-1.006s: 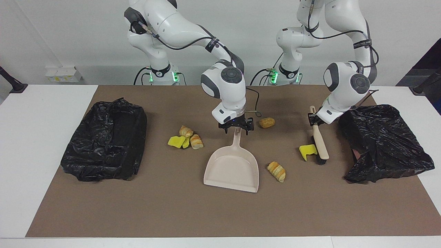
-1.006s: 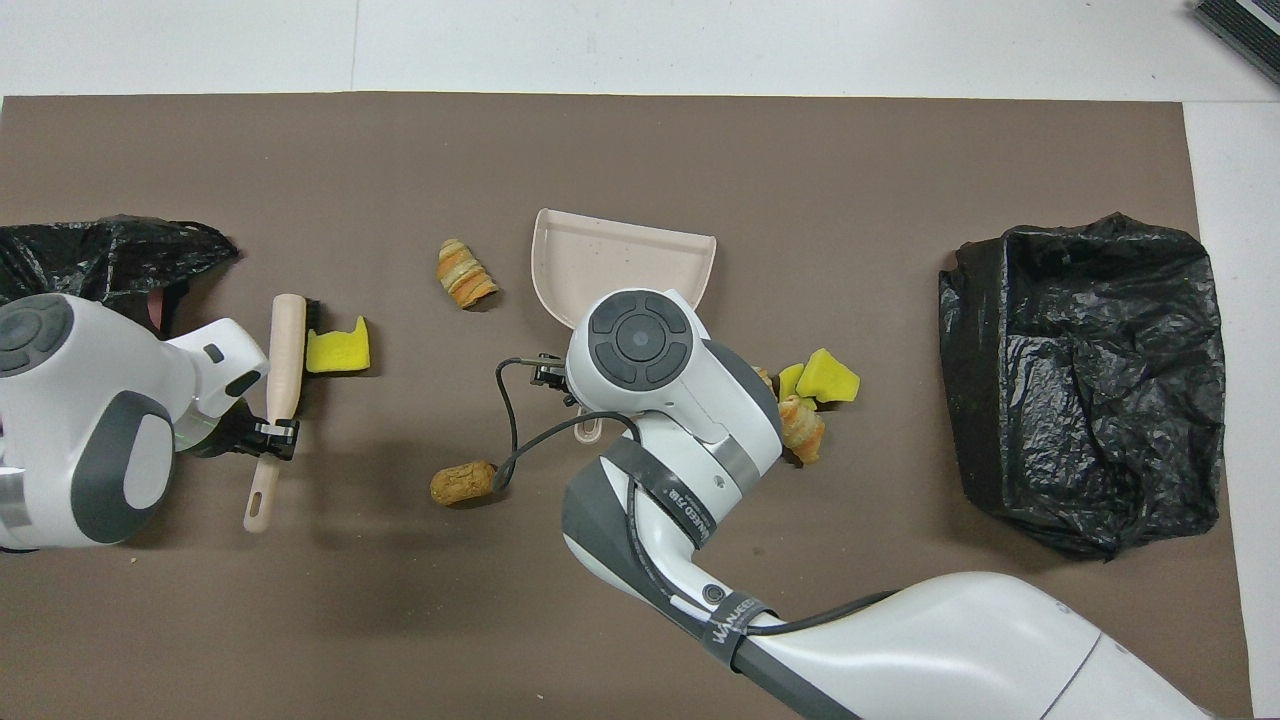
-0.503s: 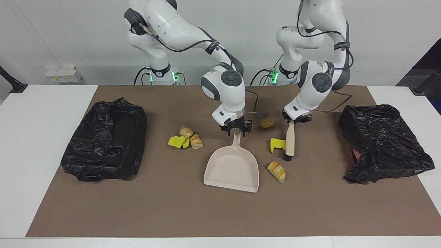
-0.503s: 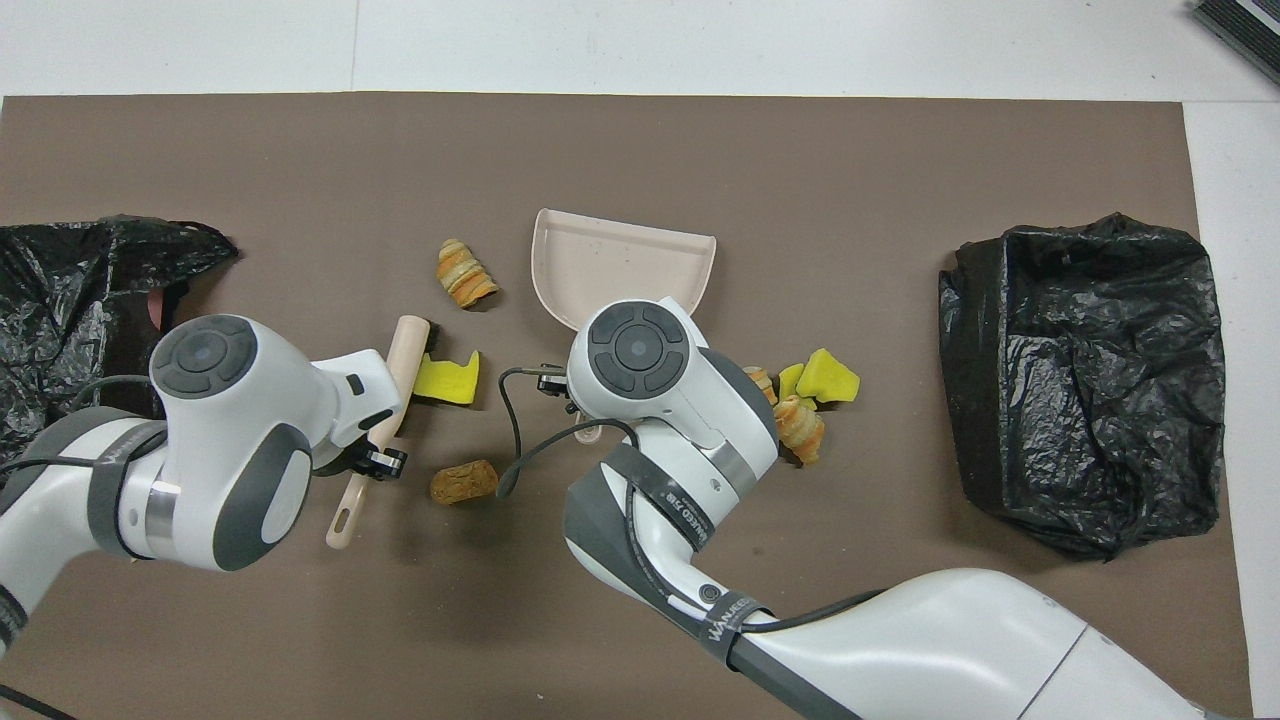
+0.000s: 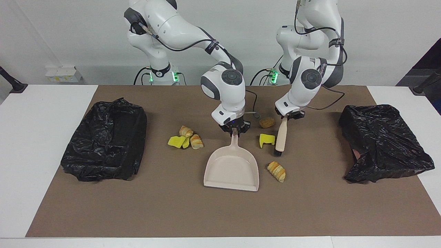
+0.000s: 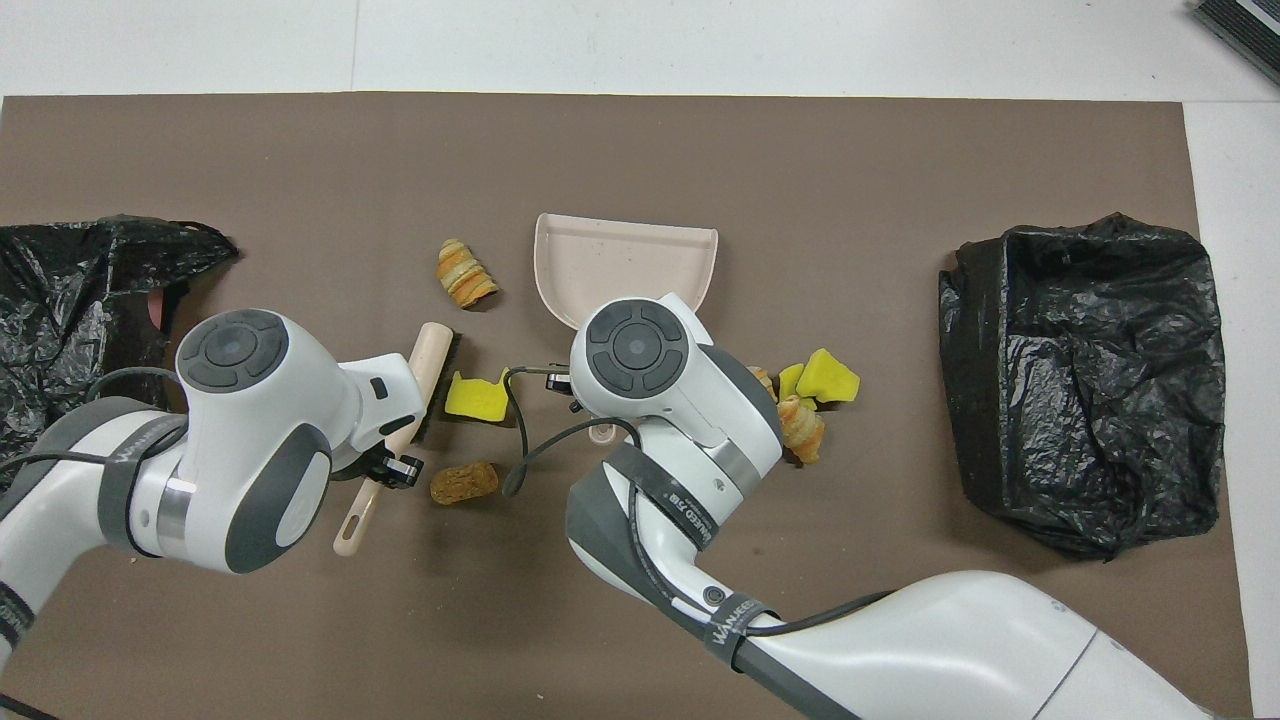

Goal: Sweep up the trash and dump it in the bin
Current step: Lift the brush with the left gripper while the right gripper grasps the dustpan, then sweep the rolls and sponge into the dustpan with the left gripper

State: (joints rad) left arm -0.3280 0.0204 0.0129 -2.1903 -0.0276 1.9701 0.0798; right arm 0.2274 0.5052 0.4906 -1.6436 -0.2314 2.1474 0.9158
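The beige dustpan (image 5: 231,170) lies flat on the brown mat, mouth away from the robots. My right gripper (image 5: 235,130) is shut on its handle; in the overhead view the wrist hides that grip. My left gripper (image 5: 287,116) is shut on the handle of a wooden brush (image 5: 280,136), whose bristle end touches a yellow chunk (image 5: 267,139) beside the dustpan handle. A brown bun (image 5: 267,122) lies between the two grippers. One striped croissant piece (image 5: 276,171) lies beside the pan's mouth. More trash (image 5: 186,137), yellow chunks and croissant pieces, lies toward the right arm's end.
A bin lined with a black bag (image 5: 106,137) stands at the right arm's end of the mat. A second black-bagged bin (image 5: 382,143) stands at the left arm's end. The brown mat (image 5: 172,213) lies on a white table.
My left gripper swept the brush from beside the bin toward the dustpan, pushing the yellow chunk along. My right gripper closed on the dustpan handle.
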